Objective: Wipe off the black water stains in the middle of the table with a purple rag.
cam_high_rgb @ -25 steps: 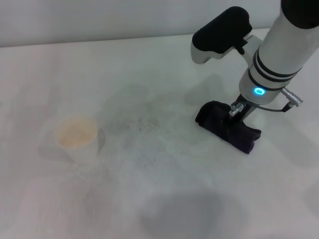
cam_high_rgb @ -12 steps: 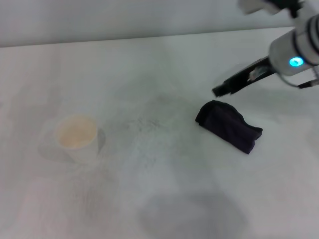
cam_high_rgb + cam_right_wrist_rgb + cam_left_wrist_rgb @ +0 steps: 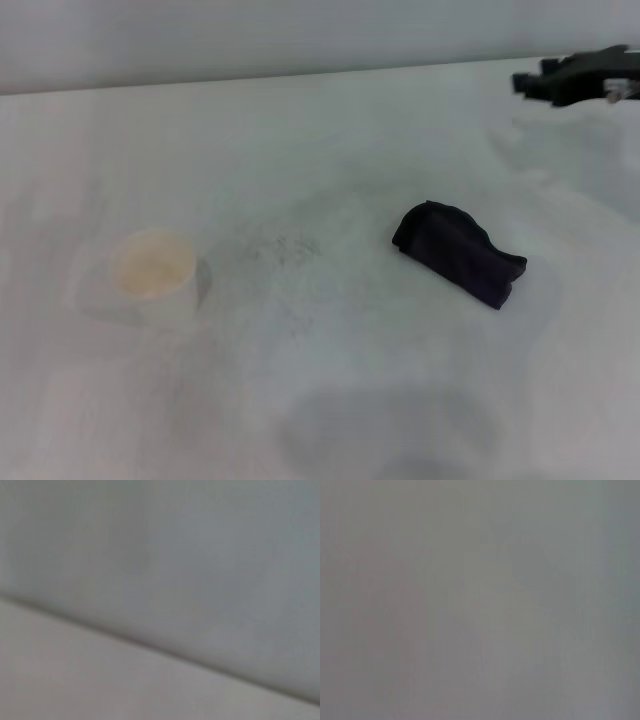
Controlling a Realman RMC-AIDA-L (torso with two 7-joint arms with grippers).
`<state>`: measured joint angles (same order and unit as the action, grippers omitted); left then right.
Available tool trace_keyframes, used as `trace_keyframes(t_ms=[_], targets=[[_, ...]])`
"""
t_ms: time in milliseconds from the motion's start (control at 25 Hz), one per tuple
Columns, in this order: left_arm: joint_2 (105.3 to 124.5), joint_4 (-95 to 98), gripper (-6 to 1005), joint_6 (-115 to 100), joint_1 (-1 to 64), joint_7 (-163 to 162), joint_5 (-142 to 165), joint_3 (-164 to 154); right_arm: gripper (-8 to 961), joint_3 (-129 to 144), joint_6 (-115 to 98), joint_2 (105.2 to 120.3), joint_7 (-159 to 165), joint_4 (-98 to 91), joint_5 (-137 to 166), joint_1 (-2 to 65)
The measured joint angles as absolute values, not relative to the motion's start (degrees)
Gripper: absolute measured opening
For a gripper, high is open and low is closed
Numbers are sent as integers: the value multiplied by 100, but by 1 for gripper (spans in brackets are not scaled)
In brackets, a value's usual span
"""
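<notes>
The purple rag (image 3: pixel 458 255) lies as a dark oblong bundle on the white table (image 3: pixel 330 400), right of centre in the head view. No gripper touches it. My right gripper (image 3: pixel 524 83) hangs high at the far right edge, well away from the rag and beyond it. No dark brown-black blotches show on the table; only a faint grey speckled smudge (image 3: pixel 285 248) lies left of the rag. My left gripper is out of view. The left wrist view shows only plain grey surface; the right one shows the table's edge against the wall.
A white paper cup (image 3: pixel 156 276) stands on the left part of the table. The table's far edge (image 3: pixel 300 75) runs along the back against a grey wall.
My right gripper was down on the rag, let it go and rose away to the upper right. The rag stays where it was.
</notes>
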<state>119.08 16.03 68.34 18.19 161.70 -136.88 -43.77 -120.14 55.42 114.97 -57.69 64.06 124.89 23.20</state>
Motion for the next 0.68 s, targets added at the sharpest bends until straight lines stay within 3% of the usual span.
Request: trace_keyframes(t_ms=[480, 680], targets=[[11924, 1046, 877, 6804, 2250, 16175, -13832, -4378, 458, -14385, 5312, 11333, -9758, 4224, 9478, 2054], [11937, 797, 878, 6857, 2318, 16178, -14135, -4377, 458, -14647, 5149, 11446, -10950, 3980, 8774, 1879]])
